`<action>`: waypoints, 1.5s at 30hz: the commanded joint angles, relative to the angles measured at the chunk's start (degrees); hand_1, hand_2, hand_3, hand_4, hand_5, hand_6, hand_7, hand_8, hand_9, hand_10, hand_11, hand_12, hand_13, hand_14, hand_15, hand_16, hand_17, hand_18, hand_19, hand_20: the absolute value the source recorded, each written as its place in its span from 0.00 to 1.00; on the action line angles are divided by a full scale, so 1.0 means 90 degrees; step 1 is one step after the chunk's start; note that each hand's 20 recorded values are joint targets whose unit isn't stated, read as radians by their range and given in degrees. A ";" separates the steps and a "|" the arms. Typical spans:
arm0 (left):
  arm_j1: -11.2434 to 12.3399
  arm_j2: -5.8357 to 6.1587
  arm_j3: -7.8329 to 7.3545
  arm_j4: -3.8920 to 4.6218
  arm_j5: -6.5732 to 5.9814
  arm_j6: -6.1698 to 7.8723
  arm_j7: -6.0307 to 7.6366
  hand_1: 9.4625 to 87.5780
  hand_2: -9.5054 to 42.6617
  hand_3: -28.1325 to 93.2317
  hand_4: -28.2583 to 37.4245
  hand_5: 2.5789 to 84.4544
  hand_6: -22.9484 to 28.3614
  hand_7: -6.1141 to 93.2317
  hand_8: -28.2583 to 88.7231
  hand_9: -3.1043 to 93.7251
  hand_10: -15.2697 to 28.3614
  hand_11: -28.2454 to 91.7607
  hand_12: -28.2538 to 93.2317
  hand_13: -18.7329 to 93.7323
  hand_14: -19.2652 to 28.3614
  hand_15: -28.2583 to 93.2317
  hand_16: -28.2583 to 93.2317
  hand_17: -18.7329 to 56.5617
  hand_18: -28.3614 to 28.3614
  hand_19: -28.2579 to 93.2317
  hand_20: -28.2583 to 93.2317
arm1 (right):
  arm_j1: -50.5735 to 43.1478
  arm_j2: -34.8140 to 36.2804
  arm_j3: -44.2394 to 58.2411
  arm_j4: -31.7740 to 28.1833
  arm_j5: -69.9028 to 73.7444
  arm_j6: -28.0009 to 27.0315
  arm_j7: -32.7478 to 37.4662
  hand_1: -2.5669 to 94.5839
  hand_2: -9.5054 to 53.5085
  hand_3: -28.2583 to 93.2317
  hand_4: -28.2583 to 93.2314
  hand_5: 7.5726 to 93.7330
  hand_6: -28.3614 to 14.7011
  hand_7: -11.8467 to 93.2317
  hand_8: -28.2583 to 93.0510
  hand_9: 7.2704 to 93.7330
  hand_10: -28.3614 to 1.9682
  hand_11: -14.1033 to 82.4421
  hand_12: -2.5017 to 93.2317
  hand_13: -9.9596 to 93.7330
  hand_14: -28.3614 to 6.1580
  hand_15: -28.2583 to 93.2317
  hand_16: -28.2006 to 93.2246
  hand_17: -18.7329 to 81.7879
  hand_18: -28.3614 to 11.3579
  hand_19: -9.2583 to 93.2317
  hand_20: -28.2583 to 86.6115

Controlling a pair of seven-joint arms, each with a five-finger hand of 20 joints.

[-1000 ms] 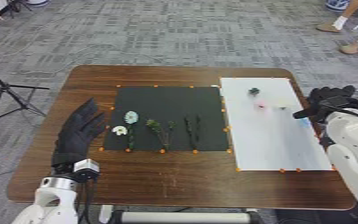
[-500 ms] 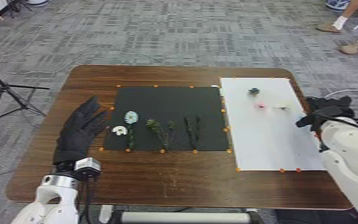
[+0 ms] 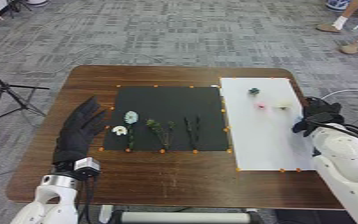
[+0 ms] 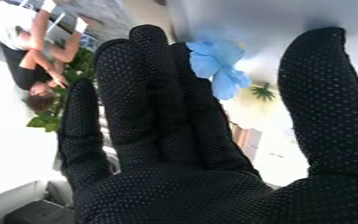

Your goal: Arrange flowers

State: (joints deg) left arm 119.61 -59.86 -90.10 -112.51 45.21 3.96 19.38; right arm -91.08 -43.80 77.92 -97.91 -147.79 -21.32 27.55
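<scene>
Blue petals are partly hidden behind the right hand, fingers straight, thumb spread.

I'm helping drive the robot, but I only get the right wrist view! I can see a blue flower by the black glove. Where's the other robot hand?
Observer: The left robot hand is at the left side of the wooden table.
Operator: Ooh! Is there a white flower anywhere?
Observer: Yes, a white flower is on the black sheet, near its left edge.
Operator: And a pink one? Pink's my favorite!
Observer: Yes, a small pink flower is on the white sheet, to the left of the right robot hand.
</scene>
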 commanded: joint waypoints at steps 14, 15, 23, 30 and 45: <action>-0.0291 0.0360 -0.0011 0.0008 0.0012 -0.0090 -0.0083 0.17 0.08 0.77 0.00 0.28 0.48 0.26 0.15 0.26 0.58 0.33 0.40 0.33 0.68 0.37 0.29 0.09 0.87 0.59 0.30 | 0.0132 -0.0131 -0.0217 -0.0028 -0.0232 0.1039 -0.0329 0.54 0.00 0.91 0.00 0.77 0.71 0.50 0.22 0.94 0.84 0.35 0.57 0.82 0.75 0.73 0.57 0.42 0.23 0.83 0.65; -0.0299 0.0388 -0.0023 -0.0004 0.0009 -0.0087 -0.0082 0.17 0.08 0.77 0.00 0.28 0.48 0.26 0.15 0.26 0.58 0.33 0.40 0.33 0.68 0.37 0.29 0.09 0.87 0.59 0.30 | 0.0274 -0.0172 -0.0329 -0.0079 -0.0268 0.1159 -0.0391 0.54 0.00 0.91 0.00 0.77 0.71 0.50 0.22 0.94 0.84 0.35 0.57 0.82 0.76 0.73 0.57 0.42 0.23 0.84 0.65; -0.0087 0.0239 -0.0155 -0.0019 -0.0077 0.0062 -0.0072 0.17 0.08 0.77 0.00 0.28 0.48 0.26 0.15 0.26 0.58 0.33 0.40 0.33 0.68 0.37 0.29 0.09 0.87 0.59 0.30 | 0.2171 -0.0811 -0.2073 -0.0325 -0.0042 0.2171 -0.1078 0.51 0.00 0.94 0.05 0.80 0.70 0.48 0.23 0.97 0.84 0.34 0.58 0.84 0.77 0.73 0.58 0.43 0.23 0.84 0.65; 0.0254 0.0091 -0.0247 -0.0012 -0.0163 0.0230 -0.0161 0.17 0.08 0.77 0.00 0.28 0.48 0.26 0.15 0.26 0.58 0.33 0.40 0.33 0.68 0.38 0.29 0.09 0.87 0.59 0.30 | 0.2973 -0.1647 -0.3067 -0.0460 0.0056 0.2417 -0.1536 0.50 0.00 0.94 0.06 0.80 0.70 0.48 0.23 0.97 0.84 0.34 0.58 0.84 0.77 0.73 0.58 0.43 0.23 0.84 0.65; 0.0070 0.0138 -0.0262 -0.0025 -0.0057 0.0282 -0.0108 0.17 0.08 0.77 0.00 0.28 0.48 0.27 0.15 0.26 0.58 0.33 0.40 0.33 0.68 0.38 0.29 0.09 0.88 0.59 0.30 | 0.3072 -0.3021 -0.4214 0.0714 -0.0709 0.1762 -0.1801 0.51 0.00 0.93 0.05 0.80 0.70 0.48 0.23 0.96 0.84 0.34 0.58 0.84 0.76 0.73 0.59 0.43 0.24 0.84 0.65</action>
State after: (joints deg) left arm 122.49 -58.87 -93.16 -112.78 44.15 6.20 18.40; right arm -62.66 -66.05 42.42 -97.23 -151.39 -3.09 13.73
